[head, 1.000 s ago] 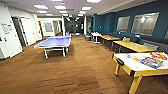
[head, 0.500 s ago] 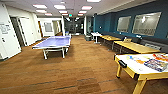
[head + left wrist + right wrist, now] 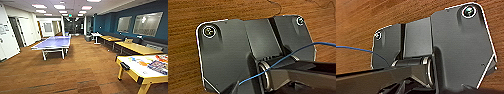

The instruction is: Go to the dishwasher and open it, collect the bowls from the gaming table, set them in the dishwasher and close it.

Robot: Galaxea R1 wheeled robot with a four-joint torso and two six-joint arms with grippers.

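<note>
- The gaming table [image 3: 140, 71] stands nearest, at the lower right of the head view: a white top with a yellow rim and dark corner caps, on yellow sides and legs.
- Flat coloured items [image 3: 160, 65] lie on its far part, in blue, orange and red; what they are cannot be told, and no bowl can be made out among them.
- A small dark fitting [image 3: 125, 66] sits on the table's near-left edge.
- The wood-patterned floor [image 3: 82, 72] spreads open from the near edge to the gaming table, with nothing standing between.
- Both wrist views look down on the same brown floor past the robot's own dark plate; a thin blue cable [image 3: 288, 56] crosses the left wrist view, and whether either gripper's jaws are spread or pressed together cannot be told.
- Mid-room on the left stands one table-tennis table [image 3: 52, 43], blue-topped on pale legs, well apart from the gaming table.
- Along the dark blue right wall [image 3: 110, 21] two yellow-topped desks run in a row: a nearer desk [image 3: 137, 47] and a farther desk [image 3: 110, 38].
- Beyond them is one small white table [image 3: 96, 34], with a dark bin [image 3: 88, 38] just beside it.
- Two pale boards [image 3: 147, 23] hang on the blue wall.
- On the left, white doors [image 3: 25, 31] line the wall.
- Farthest off, a dim corridor [image 3: 73, 26] opens under rows of ceiling lights [image 3: 60, 7].
</note>
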